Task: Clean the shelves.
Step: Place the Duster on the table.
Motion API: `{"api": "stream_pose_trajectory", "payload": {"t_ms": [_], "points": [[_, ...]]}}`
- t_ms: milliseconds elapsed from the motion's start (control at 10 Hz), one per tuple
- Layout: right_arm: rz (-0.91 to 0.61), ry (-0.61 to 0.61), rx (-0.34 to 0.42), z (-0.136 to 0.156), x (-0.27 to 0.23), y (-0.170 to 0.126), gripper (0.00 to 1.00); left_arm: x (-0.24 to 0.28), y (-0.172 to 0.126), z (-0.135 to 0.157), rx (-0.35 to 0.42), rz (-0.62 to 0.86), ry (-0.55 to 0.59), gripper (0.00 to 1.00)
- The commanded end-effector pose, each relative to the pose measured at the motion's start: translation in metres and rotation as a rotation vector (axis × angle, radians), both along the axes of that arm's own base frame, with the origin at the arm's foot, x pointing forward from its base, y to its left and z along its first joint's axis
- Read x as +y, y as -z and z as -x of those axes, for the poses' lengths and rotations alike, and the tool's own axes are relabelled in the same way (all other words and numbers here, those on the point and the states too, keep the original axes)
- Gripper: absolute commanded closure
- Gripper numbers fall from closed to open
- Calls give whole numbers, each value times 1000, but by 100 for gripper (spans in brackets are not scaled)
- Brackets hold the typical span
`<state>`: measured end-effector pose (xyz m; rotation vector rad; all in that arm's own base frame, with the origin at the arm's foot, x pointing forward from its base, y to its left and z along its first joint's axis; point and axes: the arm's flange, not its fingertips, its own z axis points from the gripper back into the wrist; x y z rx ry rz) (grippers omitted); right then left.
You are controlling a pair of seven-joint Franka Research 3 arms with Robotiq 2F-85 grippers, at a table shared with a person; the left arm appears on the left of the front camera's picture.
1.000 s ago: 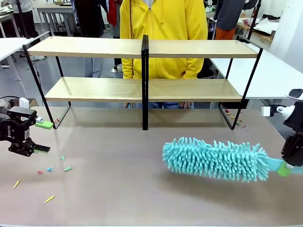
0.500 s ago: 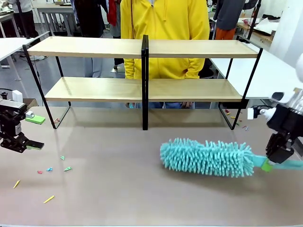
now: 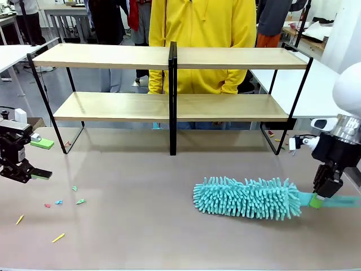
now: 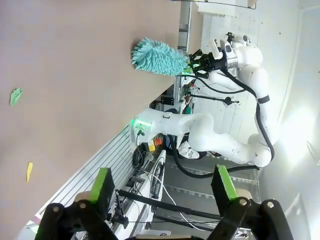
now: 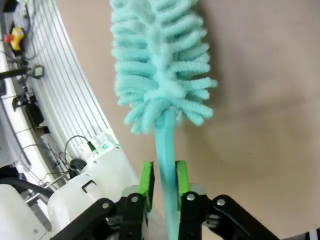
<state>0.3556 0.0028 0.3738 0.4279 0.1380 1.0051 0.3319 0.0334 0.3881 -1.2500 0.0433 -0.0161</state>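
Teal duster (image 3: 247, 197) beside right end effector (image 3: 320, 195)

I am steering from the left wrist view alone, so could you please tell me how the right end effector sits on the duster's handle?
Observer: In the right wrist view, the right end effector has its green pads on either side of the duster handle. I cannot tell whether they clamp it.
Operator: Thank you. Is anything lying on the shelves?
Observer: In the front view, both boards of the shelves look bare.
Operator: Is somebody behind them?
Observer: Yes, a person in a yellow hoodie stands just behind the rack.
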Motion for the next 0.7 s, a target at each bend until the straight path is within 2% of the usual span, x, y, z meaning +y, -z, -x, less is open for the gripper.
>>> {"api": "stream_pose_trajectory", "payload": {"t_ms": [0,100,200,300,400,500,600], "points": [[-35,108,-98,-14,-24,-16,0,1,-1,0,-18,14,13,0],[-70,219,-209,-19,-38,-31,0,1,-1,0,-18,14,13,0],[-88,280,-304,-19,-48,-45,0,1,-1,0,-18,14,13,0],[-116,325,-387,-13,-53,-61,7,1,-1,0,-18,14,13,0],[-228,390,-385,1,-51,-79,0,1,-1,0,-18,14,13,0],[-401,510,-265,22,-41,-96,0,1,-1,0,-18,14,13,0],[-536,559,-140,44,-30,-106,0,1,-1,0,-18,14,13,0]]}}
